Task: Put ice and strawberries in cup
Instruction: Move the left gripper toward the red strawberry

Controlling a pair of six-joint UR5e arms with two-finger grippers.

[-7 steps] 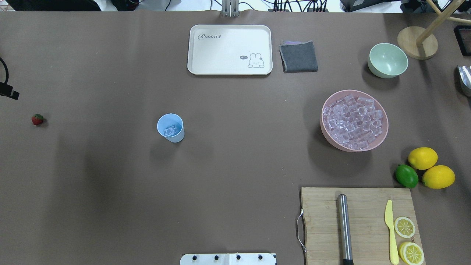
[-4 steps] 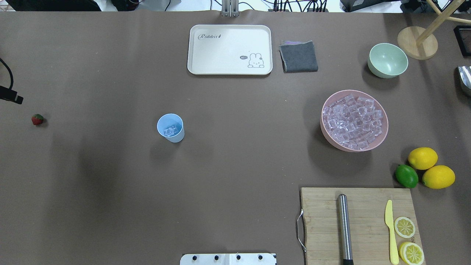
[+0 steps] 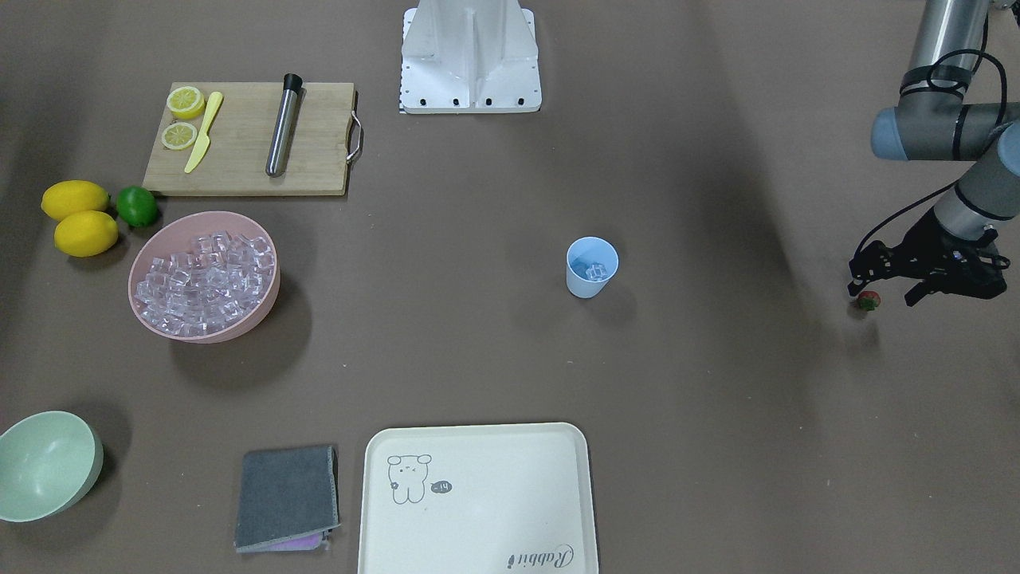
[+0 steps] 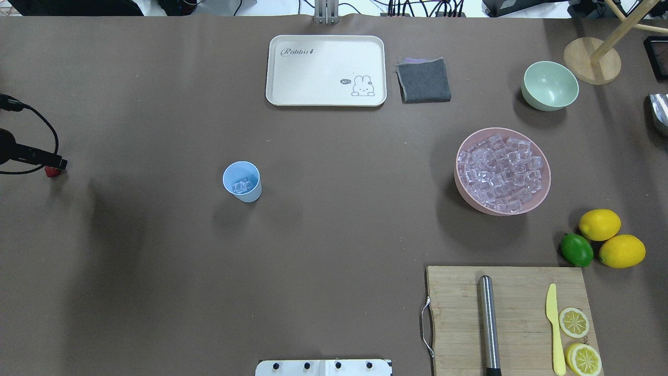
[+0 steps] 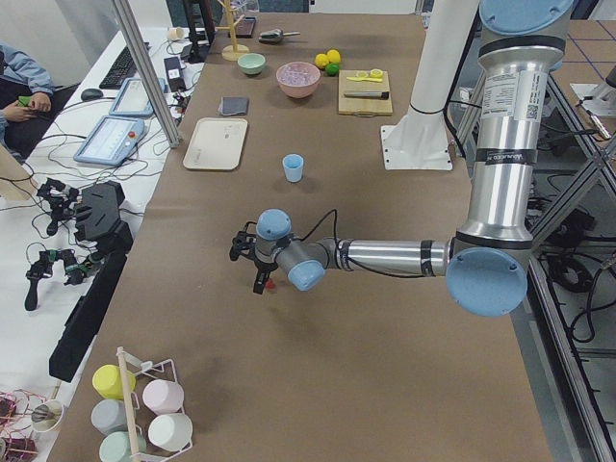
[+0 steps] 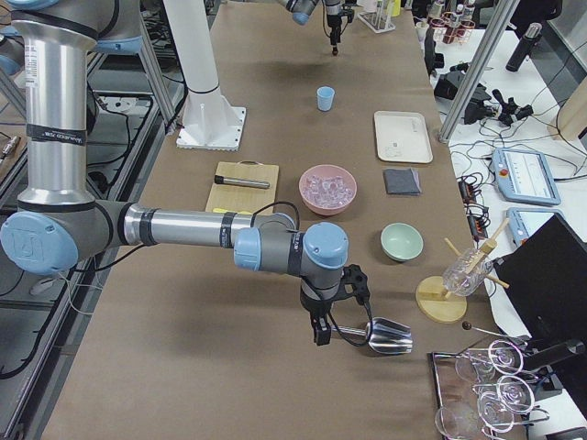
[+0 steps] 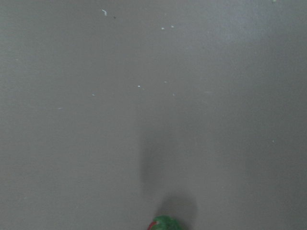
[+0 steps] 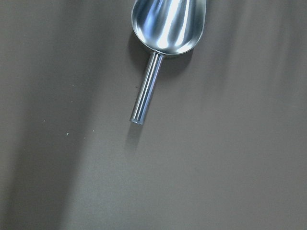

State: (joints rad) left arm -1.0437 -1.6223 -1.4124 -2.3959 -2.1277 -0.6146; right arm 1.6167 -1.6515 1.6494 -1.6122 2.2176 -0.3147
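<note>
Left gripper (image 3: 881,292) has its jaws spread wide just above the strawberry (image 3: 868,300) on the tabletop (image 3: 717,383). Right gripper (image 6: 323,332) sits by the metal scoop (image 6: 387,337), its jaws open too.

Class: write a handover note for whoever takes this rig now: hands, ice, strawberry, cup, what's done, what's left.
Left hand open at the tiny red strawberry on the table.
Right hand by the metal scoop; open too.
The light-blue plastic cup mid-table holds a few clear ice cubes; more in the pink bowl.
Done: some ice in. Left: strawberry into cup.
</note>
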